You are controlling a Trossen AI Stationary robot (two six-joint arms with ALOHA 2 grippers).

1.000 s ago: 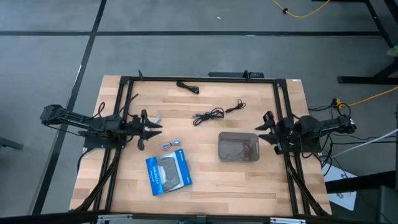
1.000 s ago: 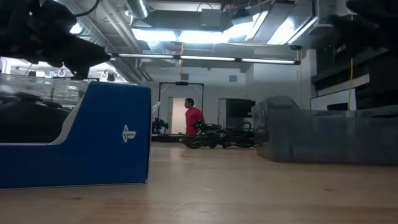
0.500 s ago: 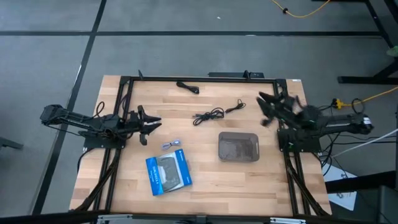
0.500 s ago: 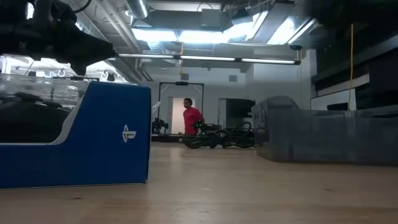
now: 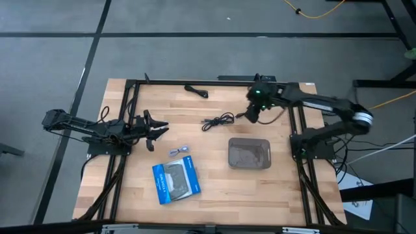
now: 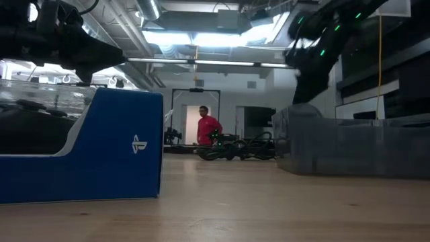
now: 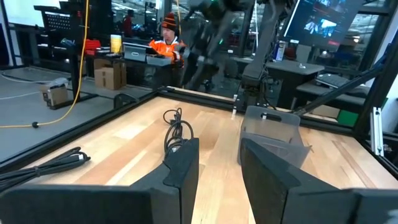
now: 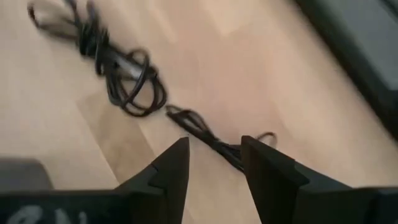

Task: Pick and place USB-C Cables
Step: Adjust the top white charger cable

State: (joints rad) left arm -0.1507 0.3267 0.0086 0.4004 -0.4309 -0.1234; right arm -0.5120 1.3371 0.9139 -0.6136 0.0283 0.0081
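Several USB-C cables lie flat on the wooden table: a small black one (image 5: 246, 112), a larger black coil (image 5: 218, 121), another black one (image 5: 195, 91) near the far edge, and a silvery-grey one (image 5: 180, 151) beside the blue package. My right gripper (image 5: 251, 115) hangs open above the small black cable (image 8: 202, 132), which runs toward the gap between its fingers, with the larger coil (image 8: 121, 74) beyond. It is raised above the table in the low view (image 6: 310, 64). My left gripper (image 5: 158, 130) is open at the table's left, pointing at the coil (image 7: 176, 124).
A clear grey bin (image 5: 249, 153) stands right of centre, just near of the right gripper. A blue-and-grey retail package (image 5: 175, 181) lies toward the near edge. A black frame (image 5: 208, 82) borders the table. People show in the room beyond.
My right arm has swung from beside the bin at the table's right edge toward the far edge and then left, and its gripper now stands over the small black cable. The cables, bin and package have stayed where they were.
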